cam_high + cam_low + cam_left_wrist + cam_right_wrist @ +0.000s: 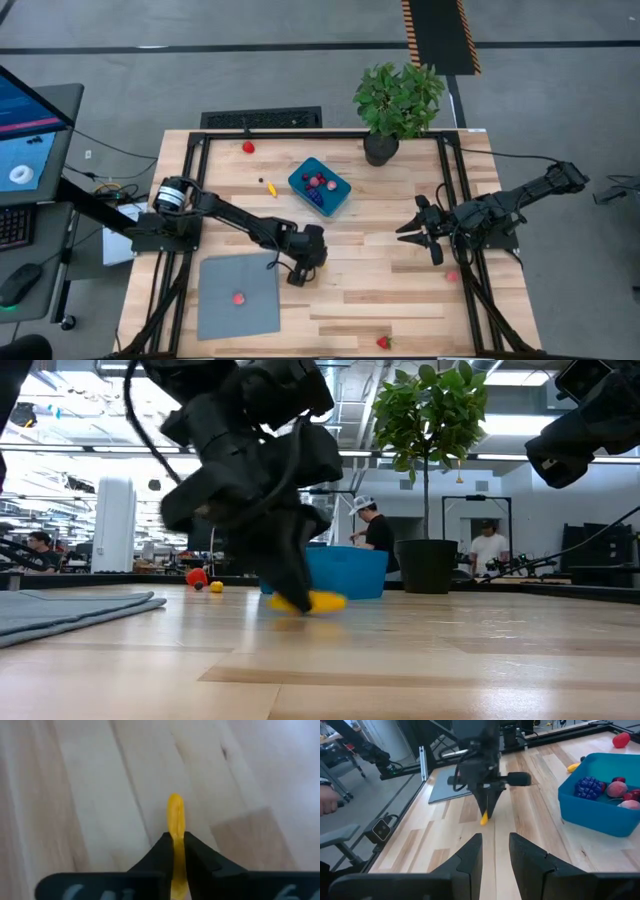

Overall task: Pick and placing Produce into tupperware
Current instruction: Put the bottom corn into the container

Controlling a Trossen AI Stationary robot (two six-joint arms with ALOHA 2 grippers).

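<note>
My left gripper (297, 277) stands over the wood near the grey sheet's far right corner, shut on a small yellow toy piece (175, 815). The same yellow piece (312, 601) shows below the fingers in the low view. The teal tupperware (320, 186) sits mid-table and holds purple, pink and red produce (592, 786). Loose pieces lie about: a red one (248, 147), a yellow one (270, 188), a pink one (238, 297) on the sheet, a strawberry (383, 342). My right gripper (415, 228) hovers open at the right, touching nothing. My left gripper pinches the yellow piece between its two fingers (162, 847), around its middle. The fingers come from above, pointing down. The piece sticks out past the fingertips, its free ends (325, 601) low over the wood; whether it touches the table, I cannot tell.
A potted plant (395, 105) stands at the far edge behind the tupperware. The flat grey sheet (238, 295) covers the near left part of the table. A pink piece (452, 275) lies by the right frame rail. Bare wood (370, 260) stretches between the two grippers.
</note>
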